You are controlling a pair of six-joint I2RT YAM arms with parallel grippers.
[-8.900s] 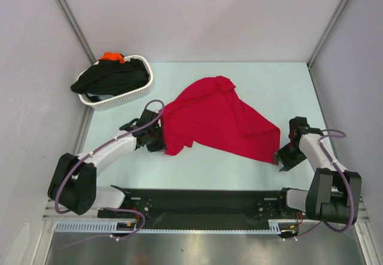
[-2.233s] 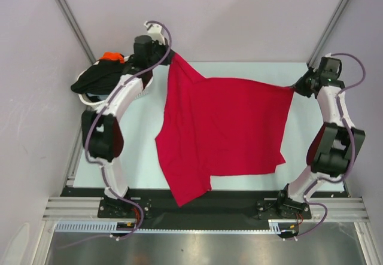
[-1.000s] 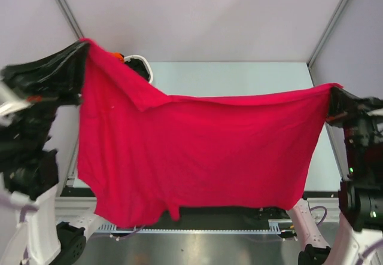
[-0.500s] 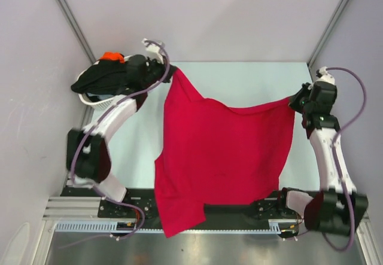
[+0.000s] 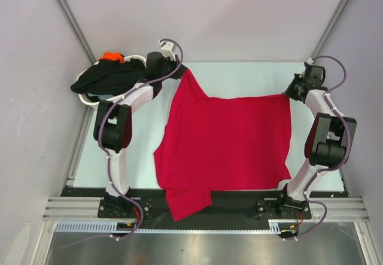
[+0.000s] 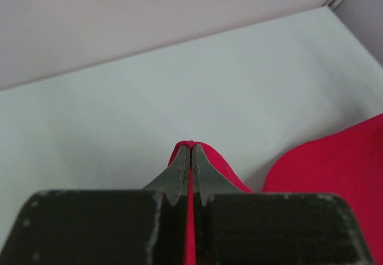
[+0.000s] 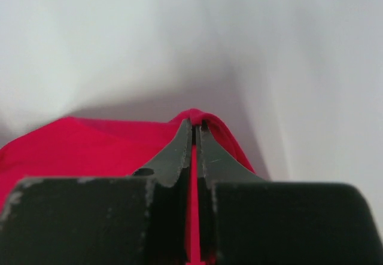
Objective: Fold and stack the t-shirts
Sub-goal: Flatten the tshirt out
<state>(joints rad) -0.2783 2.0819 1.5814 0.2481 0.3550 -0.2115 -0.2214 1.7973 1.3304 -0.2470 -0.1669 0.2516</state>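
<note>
Red t-shirt (image 5: 227,145) spread lower than before, left claw (image 6: 191,156) and right claw (image 7: 195,132) each clamped on it

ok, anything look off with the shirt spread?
Yes. The red shirt lies skewed. Its near-left corner spills off the table and onto the black base plate.

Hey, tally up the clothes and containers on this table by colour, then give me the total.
Crimson red cloth t-shirt: 1
Black cloth garment, heaped in the basket: 1 that I can tell apart
Orange cloth garment: 1
White woven plastic basket: 1
Grey-blue cloth garment, in the basket: 1
Total: 5
</note>
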